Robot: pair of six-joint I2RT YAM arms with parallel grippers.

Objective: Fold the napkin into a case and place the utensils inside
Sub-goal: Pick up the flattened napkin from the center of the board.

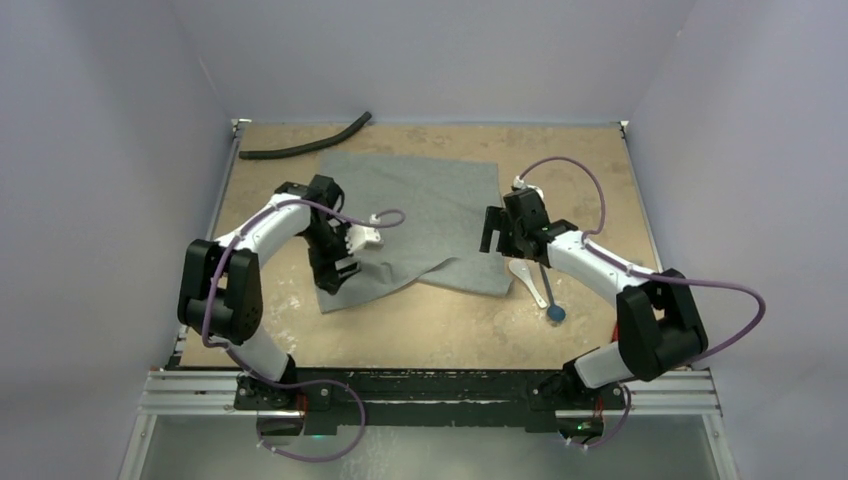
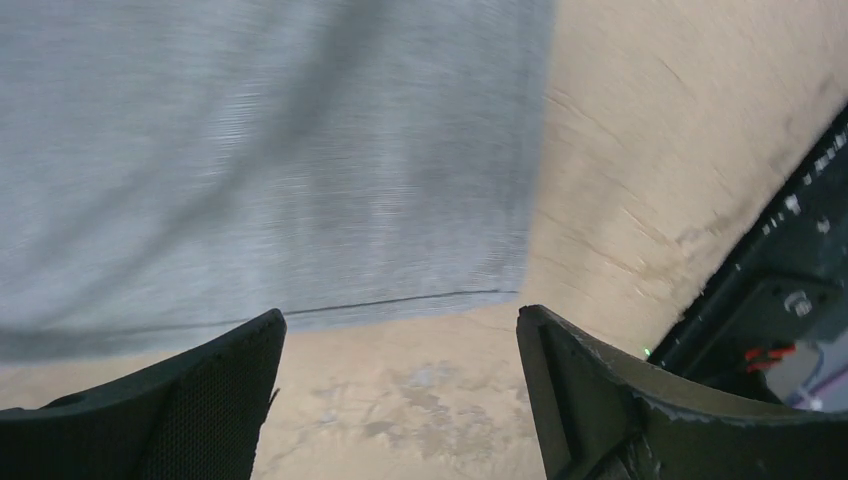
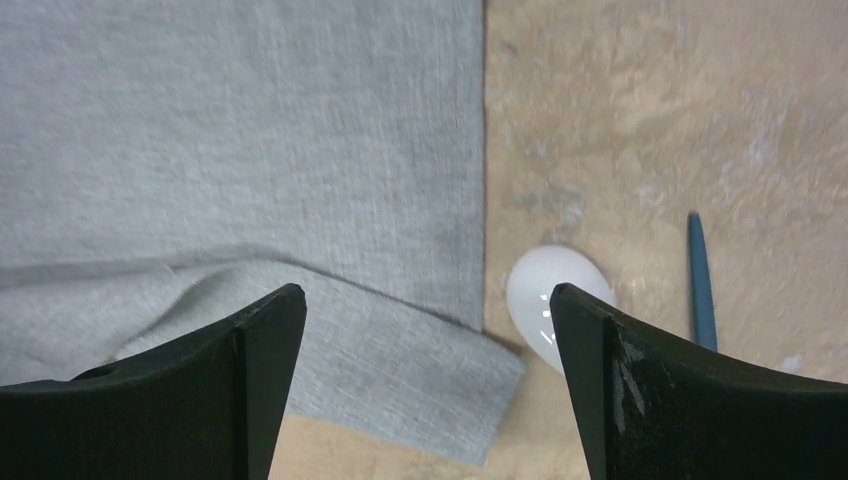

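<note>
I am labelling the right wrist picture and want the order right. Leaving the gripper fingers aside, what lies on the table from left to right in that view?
napkin → spoon → stick

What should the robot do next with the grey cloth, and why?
Probably lower the left tool and right tool to pinch the near corners of the cloth. Both hang open by those corners, and the cloth lies mostly spread out, not yet a pouch. The spoon lies outside it.
</note>
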